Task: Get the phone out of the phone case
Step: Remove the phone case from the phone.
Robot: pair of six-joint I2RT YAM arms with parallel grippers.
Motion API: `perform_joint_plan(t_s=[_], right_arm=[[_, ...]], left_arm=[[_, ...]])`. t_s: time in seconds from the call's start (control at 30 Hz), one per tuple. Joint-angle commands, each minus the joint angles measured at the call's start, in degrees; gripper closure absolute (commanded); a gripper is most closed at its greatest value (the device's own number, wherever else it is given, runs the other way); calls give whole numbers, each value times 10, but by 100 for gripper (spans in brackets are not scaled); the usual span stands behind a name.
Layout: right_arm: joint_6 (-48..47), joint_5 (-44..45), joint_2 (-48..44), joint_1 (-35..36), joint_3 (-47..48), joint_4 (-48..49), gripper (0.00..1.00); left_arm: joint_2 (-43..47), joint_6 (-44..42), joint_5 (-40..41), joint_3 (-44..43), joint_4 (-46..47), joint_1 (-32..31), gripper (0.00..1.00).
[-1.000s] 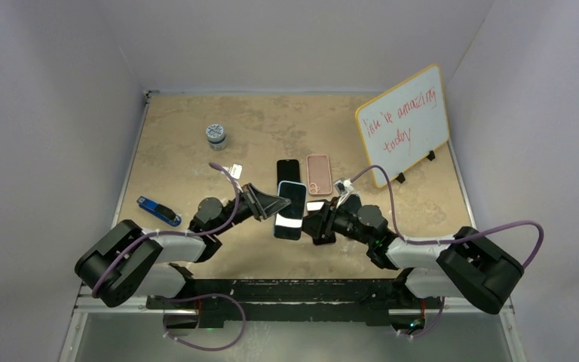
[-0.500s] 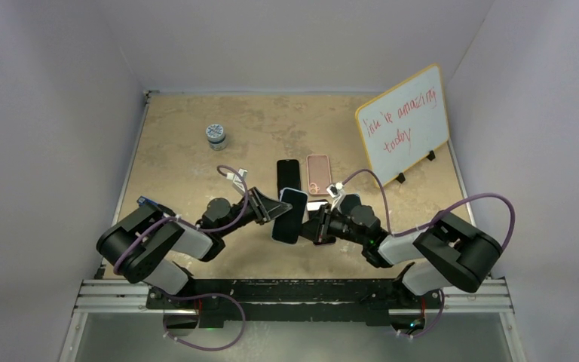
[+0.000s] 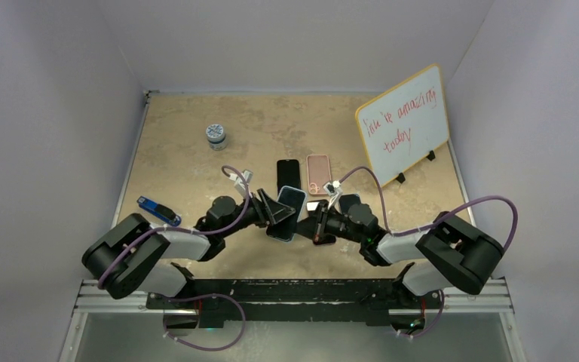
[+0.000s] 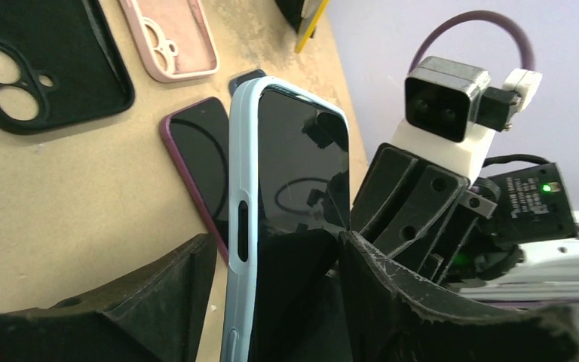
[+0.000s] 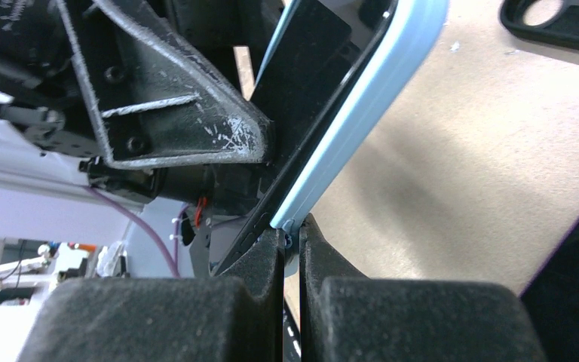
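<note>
Though the top view only shows both hands meeting mid-frame at the phone (image 3: 289,213), the wrist views give the grip. Left wrist: left hand (image 4: 271,249) opens around the upright phone, one finger on either side; the light-blue phone case (image 4: 240,188) is on it. Right wrist: right hand (image 5: 292,235) pinches the case's edge, fingers nearly pressed together. Black case (image 4: 38,68), pink case (image 4: 170,38) and purple phone (image 4: 200,162) lie flat on the counter (image 4: 60,196), upper left.

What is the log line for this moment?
left gripper: opens around phone | right gripper: pinches blue case edge | phone: not yet out
</note>
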State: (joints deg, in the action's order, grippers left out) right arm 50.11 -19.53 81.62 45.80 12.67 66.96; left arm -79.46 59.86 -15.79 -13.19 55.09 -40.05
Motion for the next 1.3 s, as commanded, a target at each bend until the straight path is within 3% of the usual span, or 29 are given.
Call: perform_joint_plan(t_s=[0.0,0.4,0.77,0.93,1.17,1.27], right_arm=[[-6,48,-12,-1,55,93,100],[55,22,93,-6,85,72,100],[52,23,123,-6,103,2,100],[41,33,124,-7,113,-44,100],[36,35,125,-6,118,-61,100],[35,35,126,-7,118,-61,100]], left_arm=[[40,-115,44,-27,-251,-15,36],[141,-213,238,-102,-538,-36,26],[159,-229,338,-151,-658,-53,26],[148,-231,404,-191,-705,-107,26],[116,-238,519,-260,-761,-233,26],[108,-238,535,-280,-783,-249,26]])
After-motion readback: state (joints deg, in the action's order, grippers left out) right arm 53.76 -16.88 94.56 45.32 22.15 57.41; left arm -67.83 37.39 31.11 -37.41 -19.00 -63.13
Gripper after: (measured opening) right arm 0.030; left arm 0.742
